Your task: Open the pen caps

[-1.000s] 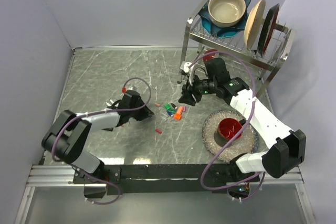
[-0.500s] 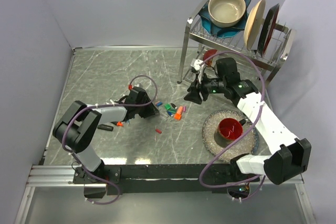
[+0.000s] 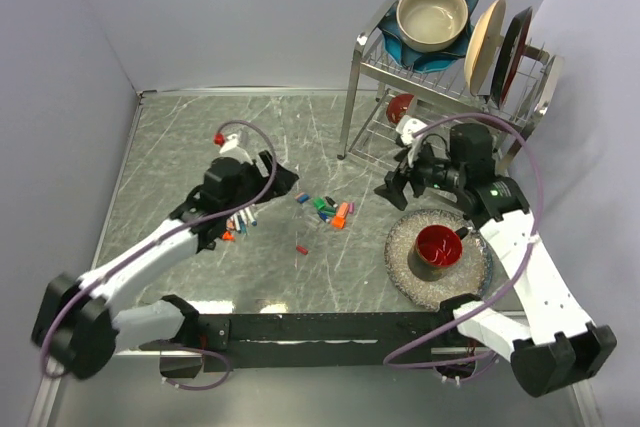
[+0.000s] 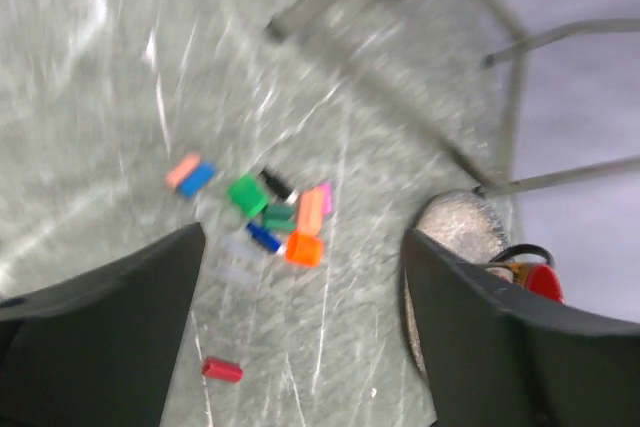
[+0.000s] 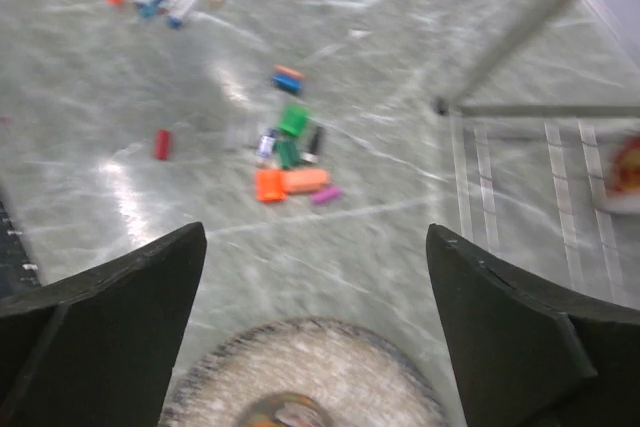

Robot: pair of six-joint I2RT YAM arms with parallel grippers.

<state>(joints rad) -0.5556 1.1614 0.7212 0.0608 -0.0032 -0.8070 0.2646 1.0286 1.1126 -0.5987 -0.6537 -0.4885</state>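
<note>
The pen caps (image 3: 327, 209) lie in a loose cluster of green, blue, orange and pink at mid-table. A single red cap (image 3: 301, 247) rests nearer the front. The left wrist view shows the cluster (image 4: 270, 209) and the red cap (image 4: 221, 370). They appear again in the right wrist view, cluster (image 5: 291, 159) and red cap (image 5: 162, 144). My left gripper (image 3: 271, 174) hovers left of the cluster, open and empty (image 4: 304, 247). To the cluster's right, my right gripper (image 3: 392, 185) is also open and empty (image 5: 315, 239). A bundle of white markers (image 3: 238, 222) lies beside the left wrist.
A speckled plate (image 3: 400, 252) holding a red cup (image 3: 437, 245) sits under the right arm. A metal dish rack (image 3: 450, 72) with bowls and plates stands at the back right, its leg (image 5: 530, 17) near the right gripper. Walls enclose the table.
Both grippers have opened wide. The left gripper has drawn back up from the caps, with the markers lying beside it. The right gripper has pulled back to the right.
</note>
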